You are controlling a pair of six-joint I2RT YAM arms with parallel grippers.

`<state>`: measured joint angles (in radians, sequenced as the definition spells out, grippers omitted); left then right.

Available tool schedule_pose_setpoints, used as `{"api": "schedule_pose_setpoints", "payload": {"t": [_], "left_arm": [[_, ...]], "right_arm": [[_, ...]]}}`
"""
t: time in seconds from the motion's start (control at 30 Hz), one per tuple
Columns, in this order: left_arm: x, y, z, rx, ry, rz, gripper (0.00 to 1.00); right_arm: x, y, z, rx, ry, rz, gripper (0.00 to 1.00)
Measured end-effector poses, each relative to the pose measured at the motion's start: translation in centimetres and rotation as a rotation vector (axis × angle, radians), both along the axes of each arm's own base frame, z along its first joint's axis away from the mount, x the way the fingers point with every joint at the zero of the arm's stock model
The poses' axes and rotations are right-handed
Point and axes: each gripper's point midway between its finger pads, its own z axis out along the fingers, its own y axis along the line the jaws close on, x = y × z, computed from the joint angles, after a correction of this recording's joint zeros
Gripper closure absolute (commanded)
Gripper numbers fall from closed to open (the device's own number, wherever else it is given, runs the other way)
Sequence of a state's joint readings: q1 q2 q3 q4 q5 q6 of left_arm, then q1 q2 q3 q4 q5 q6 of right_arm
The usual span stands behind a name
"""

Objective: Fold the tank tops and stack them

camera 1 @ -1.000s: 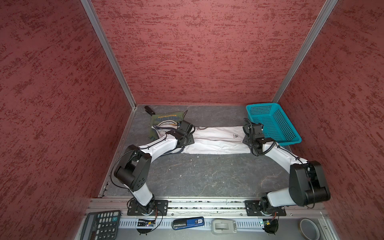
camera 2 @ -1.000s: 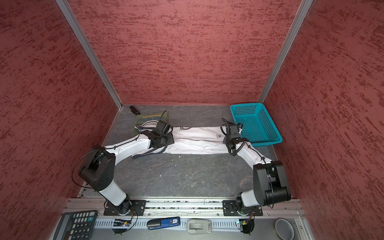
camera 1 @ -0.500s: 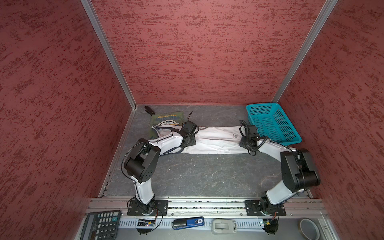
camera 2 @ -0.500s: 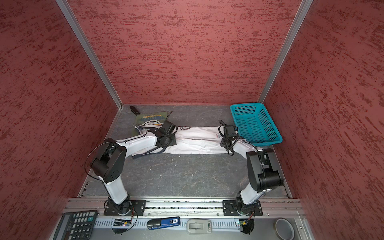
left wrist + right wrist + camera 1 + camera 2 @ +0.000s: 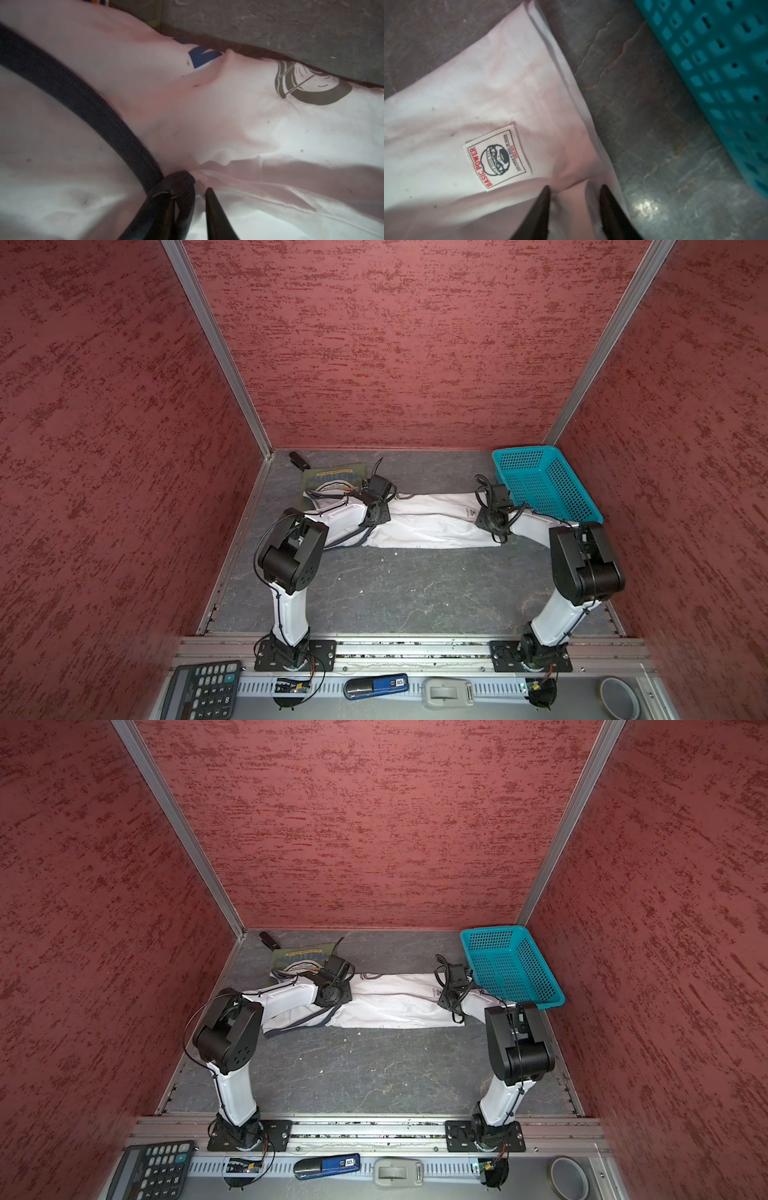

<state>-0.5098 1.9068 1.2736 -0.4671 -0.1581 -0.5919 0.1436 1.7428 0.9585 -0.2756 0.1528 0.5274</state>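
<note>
The left gripper (image 5: 197,185), nearly closed, and right gripper (image 5: 575,187), wider, each pinched the white top (image 5: 428,518) lying across the table (image 5: 395,585) beside the green top (image 5: 332,477), where catching only 1 layer risked a lopsided fold.

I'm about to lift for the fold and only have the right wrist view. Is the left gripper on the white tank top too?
Observer: Yes. In the left wrist view the left gripper has its jaws nearly together on a pinch of the white tank top, right beside the dark armhole trim.
Operator: And where is the olive one?
Observer: The olive tank top lies folded, print up, near the far left corner in both top views. The white top's left end meets its near edge.
</note>
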Motion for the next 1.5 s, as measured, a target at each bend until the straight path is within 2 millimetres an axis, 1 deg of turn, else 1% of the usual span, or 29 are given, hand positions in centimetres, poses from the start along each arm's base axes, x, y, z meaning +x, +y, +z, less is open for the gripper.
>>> {"api": "schedule_pose_setpoints", "payload": {"t": [0.1,0.2,0.27,0.33,0.43,0.5,0.63,0.7,0.8,0.87,0.93,1.03,1.1,1.2,1.27,1.37,1.4,1.43,1.47,1.5], "left_arm": [[-0.1,0.0,0.3,-0.008,-0.011,0.0,0.94],[-1.1,0.4,1.2,-0.018,-0.029,0.0,0.98],[-2.0,0.6,2.4,-0.033,-0.056,-0.005,1.0],[-2.8,0.5,3.7,-0.052,-0.088,-0.013,1.0],[-4.1,0.0,5.5,-0.081,-0.134,-0.026,1.0],[-5.0,-0.2,6.1,-0.093,-0.147,-0.036,1.0],[-7.2,-0.4,6.2,-0.107,-0.141,-0.04,1.0],[-7.7,-0.3,6.0,-0.108,-0.125,-0.032,1.0],[-7.5,0.3,5.3,-0.099,-0.101,-0.002,1.0],[-6.7,0.8,4.4,-0.083,-0.077,0.024,1.0],[-5.5,1.1,3.4,-0.064,-0.053,0.052,1.0],[-3.4,1.0,2.0,-0.041,-0.021,0.076,1.0],[-2.4,0.9,1.0,-0.03,-0.004,0.086,0.99],[-2.0,0.8,0.0,-0.014,0.019,0.089,0.98],[-2.0,0.8,-0.2,-0.007,0.029,0.09,0.92],[-1.9,0.8,-0.1,-0.008,0.029,0.09,0.87],[-1.9,0.8,0.0,-0.007,0.029,0.09,0.83],[-1.9,0.8,0.0,-0.006,0.029,0.09,0.76],[-1.9,0.8,0.0,-0.003,0.029,0.089,0.7],[-1.9,0.9,0.0,0.0,0.029,0.087,0.66]], "right_arm": [[0.0,-0.1,1.0,-0.001,-0.017,0.002,0.86],[-0.1,-0.1,3.1,0.001,-0.066,0.003,0.92],[-0.6,-0.2,4.5,0.003,-0.101,0.006,0.95],[-1.3,-0.3,5.3,0.006,-0.118,0.006,0.97],[-2.6,-0.5,5.9,0.006,-0.122,0.006,0.98],[-3.7,-0.7,6.0,0.005,-0.114,0.006,0.98],[-5.9,-1.0,6.7,0.005,-0.115,0.006,0.96],[-6.3,-1.0,6.9,0.006,-0.113,0.006,0.95],[-6.2,-1.0,6.5,0.002,-0.098,0.006,0.95],[-5.6,-1.0,5.7,-0.005,-0.069,0.004,0.94],[-4.4,-1.0,4.7,-0.016,-0.035,-0.001,0.94],[-2.7,-1.1,3.2,-0.035,0.008,-0.01,0.94],[-2.1,-1.3,2.2,-0.047,0.031,-0.017,0.94],[-2.0,-1.8,1.0,-0.074,0.063,-0.03,0.92],[-2.0,-2.1,0.5,-0.089,0.074,-0.037,0.88],[-2.0,-2.5,0.5,-0.109,0.077,-0.047,0.7],[-2.0,-2.7,0.5,-0.115,0.075,-0.054,0.64],[-1.9,-2.9,0.6,-0.125,0.073,-0.055,0.61],[-1.9,-3.1,0.7,-0.129,0.071,-0.062,0.58],[-1.9,-3.2,0.8,-0.137,0.069,-0.061,0.55]]}}
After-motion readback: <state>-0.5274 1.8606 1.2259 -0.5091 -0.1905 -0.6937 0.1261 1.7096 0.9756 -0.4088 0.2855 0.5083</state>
